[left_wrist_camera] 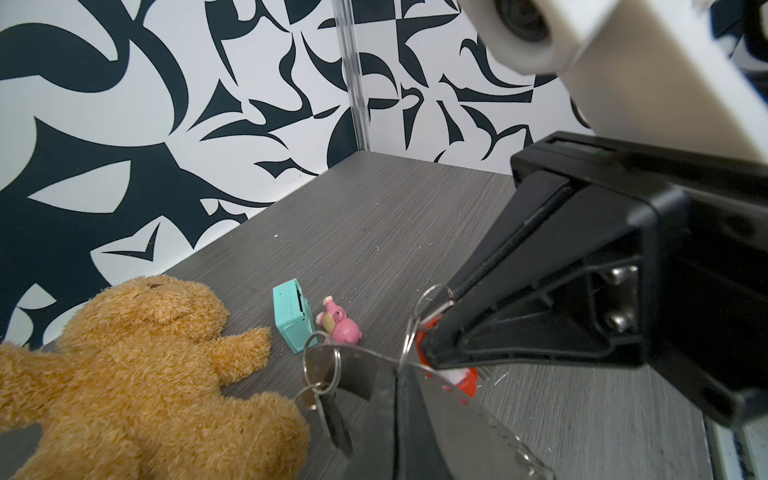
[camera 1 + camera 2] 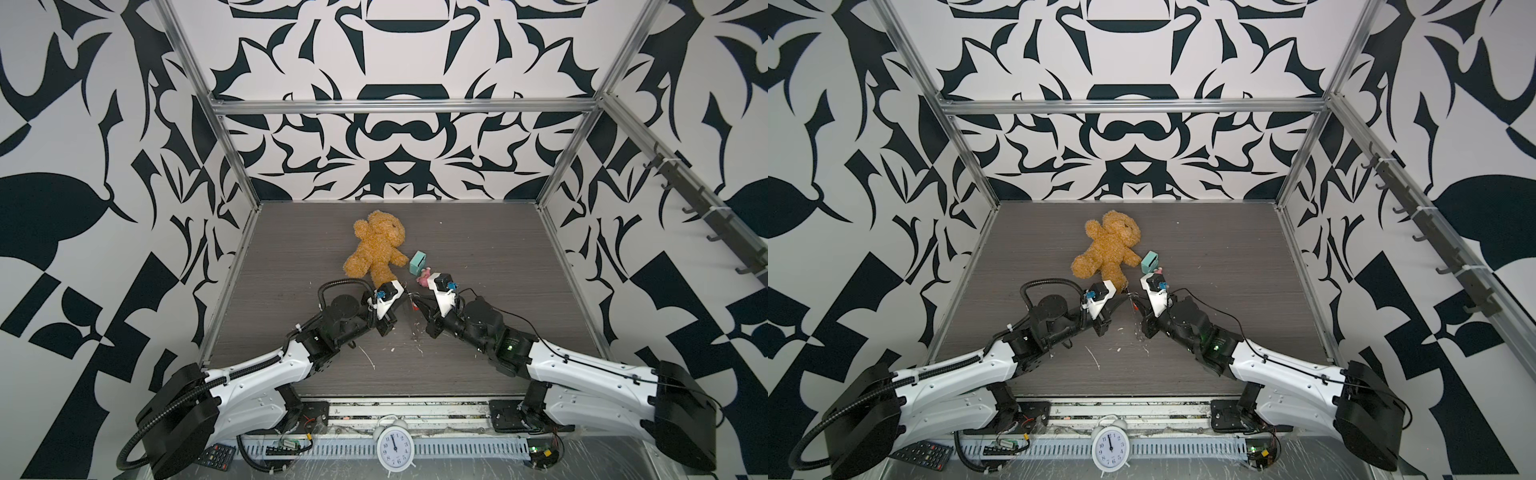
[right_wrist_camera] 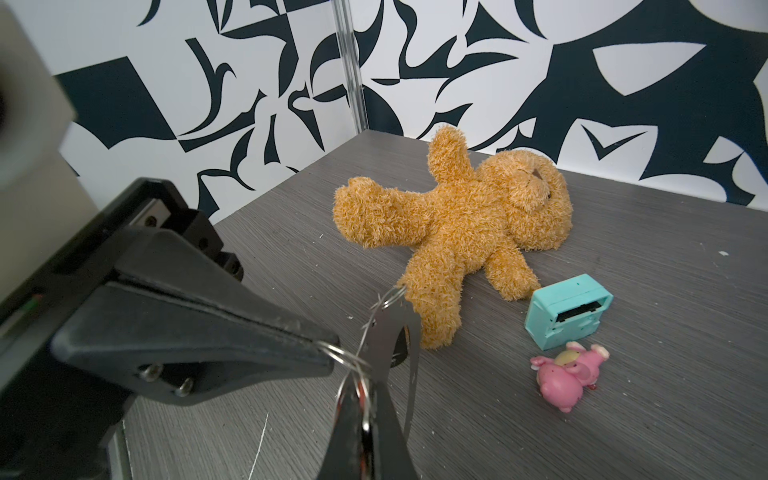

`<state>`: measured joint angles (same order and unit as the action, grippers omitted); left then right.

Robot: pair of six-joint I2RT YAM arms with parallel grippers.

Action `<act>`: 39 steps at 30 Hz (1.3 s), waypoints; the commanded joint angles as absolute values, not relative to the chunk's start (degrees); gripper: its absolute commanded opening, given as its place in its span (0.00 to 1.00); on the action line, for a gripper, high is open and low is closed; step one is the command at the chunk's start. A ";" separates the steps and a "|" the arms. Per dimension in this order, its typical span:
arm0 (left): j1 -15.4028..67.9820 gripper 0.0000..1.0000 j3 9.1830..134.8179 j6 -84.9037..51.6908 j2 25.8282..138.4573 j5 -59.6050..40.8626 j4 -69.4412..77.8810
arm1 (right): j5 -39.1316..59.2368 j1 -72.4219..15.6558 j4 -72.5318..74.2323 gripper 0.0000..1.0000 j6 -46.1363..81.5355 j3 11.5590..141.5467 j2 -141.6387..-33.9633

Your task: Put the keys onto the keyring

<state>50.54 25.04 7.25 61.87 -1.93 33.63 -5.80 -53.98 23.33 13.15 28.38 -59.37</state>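
My left gripper (image 1: 400, 409) is shut on the grey curved strap (image 1: 357, 372) and holds it above the table. A silver keyring (image 1: 322, 368) passes through the strap's end, and the black fob key (image 1: 338, 424) hangs from it. My right gripper (image 3: 365, 415) is shut on the red tag key (image 1: 463, 382), with a thin silver ring (image 1: 432, 299) at its fingertips. In both top views the two grippers meet tip to tip at mid-table, left gripper (image 2: 406, 298) and right gripper (image 2: 415, 301). The red tag (image 2: 1136, 307) shows between them.
A brown teddy bear (image 2: 376, 249) lies just behind the grippers. A teal box (image 2: 417, 262) and a pink toy figure (image 2: 424, 278) sit beside it. A white alarm clock (image 2: 392, 446) and a black remote control (image 2: 216, 455) lie off the front edge.
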 commanded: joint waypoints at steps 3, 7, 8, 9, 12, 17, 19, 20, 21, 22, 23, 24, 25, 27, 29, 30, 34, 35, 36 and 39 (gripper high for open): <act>48.77 0.00 24.61 5.47 60.59 1.58 35.59 | -11.68 -52.25 21.14 0.00 11.13 30.33 -56.96; 48.78 0.03 24.65 5.23 60.39 1.33 35.69 | -11.62 -53.05 20.48 0.00 9.90 30.84 -56.45; 48.78 0.05 24.61 5.19 60.30 0.86 35.71 | -11.65 -53.29 20.32 0.00 9.56 30.93 -56.38; 48.78 0.07 24.69 5.14 60.26 0.26 35.83 | -11.80 -53.61 20.14 0.00 9.18 31.10 -56.27; 48.76 0.11 25.00 5.33 60.08 -1.88 35.35 | -12.68 -54.54 19.57 0.00 8.17 31.51 -56.08; 48.83 0.13 25.43 5.11 60.16 -4.85 35.42 | -15.46 -56.95 16.25 0.00 5.58 33.76 -55.81; 48.81 0.13 25.46 5.10 60.14 -5.26 35.46 | -17.10 -57.76 11.92 0.00 5.54 36.30 -55.98; 48.81 0.14 25.43 5.10 60.10 -5.27 35.48 | -17.80 -58.01 10.26 0.00 5.54 37.29 -56.09; 48.87 0.14 25.47 5.10 60.11 -5.44 35.48 | -18.66 -58.35 8.80 0.00 5.45 38.17 -55.99; 48.87 0.14 25.42 5.18 60.03 -5.64 35.51 | -19.59 -58.66 7.94 0.00 5.23 38.69 -55.84; 48.87 0.15 25.47 5.28 60.03 -5.94 35.52 | -20.12 -58.70 7.43 0.00 5.21 38.91 -55.69; 48.87 0.16 25.48 5.32 59.96 -6.37 35.74 | -20.46 -58.79 7.08 0.00 5.25 39.06 -55.47; 48.86 0.16 25.48 5.36 60.06 -6.95 35.78 | -20.56 -58.80 6.91 0.00 5.21 39.15 -55.29; 48.86 0.18 25.55 5.49 60.43 -8.15 35.95 | -20.58 -58.89 6.61 0.00 5.23 39.29 -55.20; 48.87 0.19 25.90 5.54 60.77 -9.66 35.88 | -20.48 -59.05 6.29 0.00 5.20 39.54 -55.37; 48.93 0.20 26.12 5.60 60.86 -10.35 35.86 | -20.57 -59.15 6.15 0.00 5.10 39.70 -55.58; 50.03 0.21 26.43 5.91 60.77 -10.35 35.82 | -21.35 -59.88 5.76 0.00 4.58 40.25 -56.39; 50.46 0.22 26.51 6.18 60.66 -9.78 35.77 | -21.59 -60.14 5.75 0.00 4.41 40.34 -56.51; 50.99 0.22 26.62 6.67 60.57 -8.88 35.33 | -21.86 -60.40 5.80 0.00 4.22 40.43 -56.68; 52.06 0.23 27.69 7.66 60.73 -6.42 33.11 | -22.47 -61.16 6.00 0.00 3.53 40.54 -57.06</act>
<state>51.24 25.39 6.55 60.93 -8.12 34.22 -20.51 -60.47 3.62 4.67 37.63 -57.21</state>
